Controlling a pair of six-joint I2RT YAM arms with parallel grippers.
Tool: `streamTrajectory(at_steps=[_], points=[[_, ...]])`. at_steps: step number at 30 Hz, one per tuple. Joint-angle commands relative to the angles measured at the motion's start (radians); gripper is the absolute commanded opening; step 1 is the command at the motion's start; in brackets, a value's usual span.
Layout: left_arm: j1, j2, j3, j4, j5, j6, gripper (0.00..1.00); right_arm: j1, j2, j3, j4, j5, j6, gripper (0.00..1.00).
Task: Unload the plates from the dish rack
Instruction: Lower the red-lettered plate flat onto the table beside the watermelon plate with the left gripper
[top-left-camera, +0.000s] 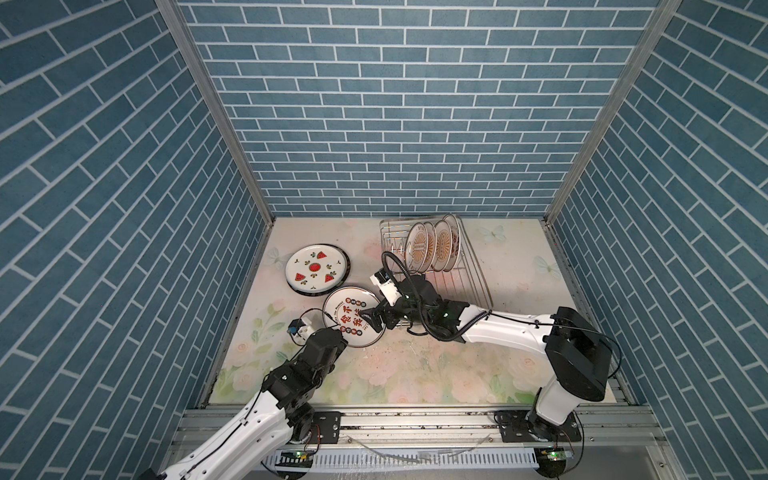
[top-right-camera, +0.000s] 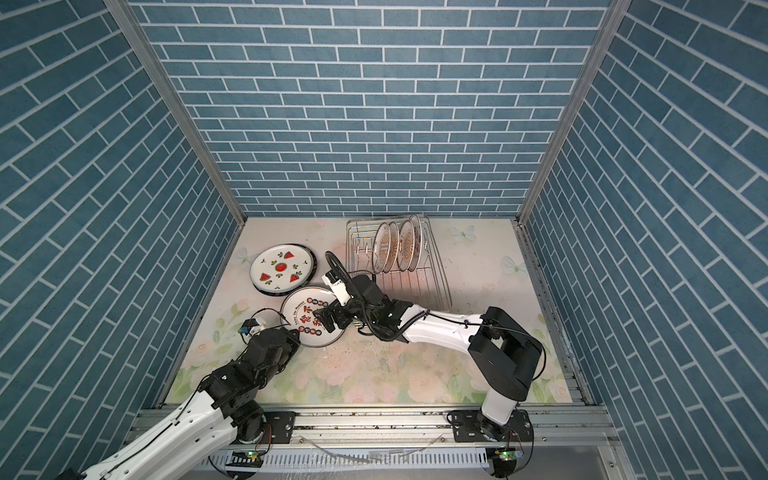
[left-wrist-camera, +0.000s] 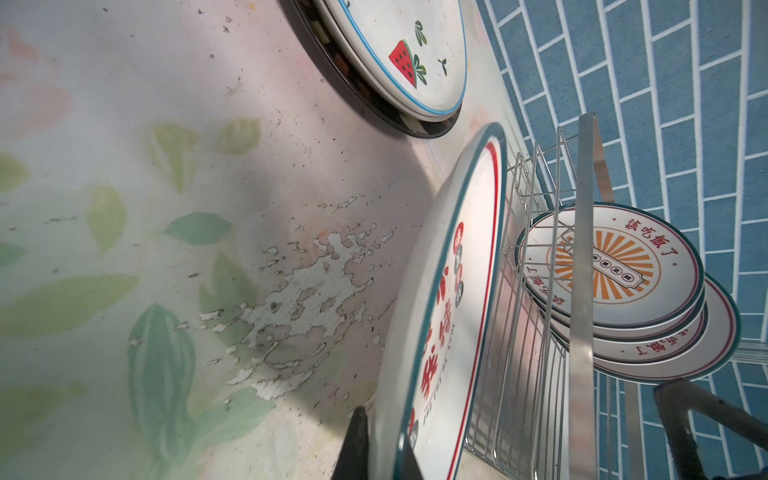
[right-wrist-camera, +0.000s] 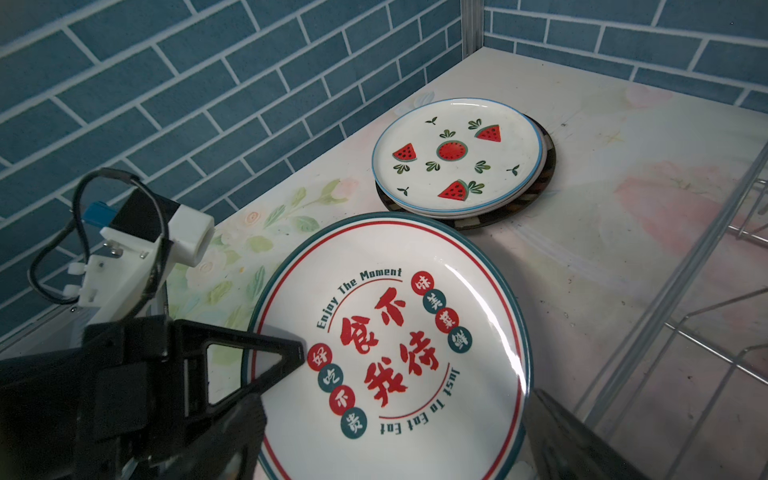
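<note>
A white plate with red Chinese lettering (top-left-camera: 351, 316) (top-right-camera: 309, 316) (right-wrist-camera: 395, 332) sits tilted near the table's middle left. My left gripper (top-left-camera: 337, 329) (left-wrist-camera: 384, 453) is shut on its rim, one finger (right-wrist-camera: 296, 352) lying on its face. My right gripper (top-left-camera: 371, 321) (right-wrist-camera: 395, 415) stands open at the plate's opposite edge, its jaws wide on either side. A watermelon plate (top-left-camera: 316, 268) (right-wrist-camera: 457, 153) lies on a dark-rimmed plate (top-left-camera: 307, 291) at the left. The dish rack (top-left-camera: 469, 266) (top-right-camera: 432, 270) holds several upright orange-sunburst plates (top-left-camera: 432, 247) (left-wrist-camera: 648, 270).
Blue brick-pattern walls (top-left-camera: 395, 124) close in the floral table (top-left-camera: 415, 365) on three sides. The rack stands at the back right, close behind my right arm's wrist. A metal rail (top-left-camera: 415, 419) runs along the front edge.
</note>
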Motion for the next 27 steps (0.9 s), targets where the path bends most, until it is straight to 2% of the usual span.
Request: streamTrajectory(at_steps=[1, 5, 17, 24, 27], points=[[0.016, 0.031, 0.047, 0.009, 0.013, -0.022, 0.0, 0.006, 0.012, 0.043, -0.012, -0.019, -0.017, 0.98], [0.03, 0.071, 0.064, 0.007, 0.0, -0.024, 0.01, 0.006, 0.001, 0.03, -0.004, -0.009, -0.02, 0.97], [0.104, 0.203, 0.041, 0.118, 0.115, -0.056, 0.04, 0.007, -0.027, -0.005, 0.001, 0.02, -0.039, 0.97], [0.109, 0.221, 0.031, 0.123, 0.11, -0.087, 0.22, 0.006, -0.025, -0.004, -0.001, 0.016, -0.042, 0.97], [0.117, 0.224, 0.018, 0.142, 0.111, -0.099, 0.23, 0.006, -0.018, 0.0, 0.0, -0.013, -0.044, 0.97]])
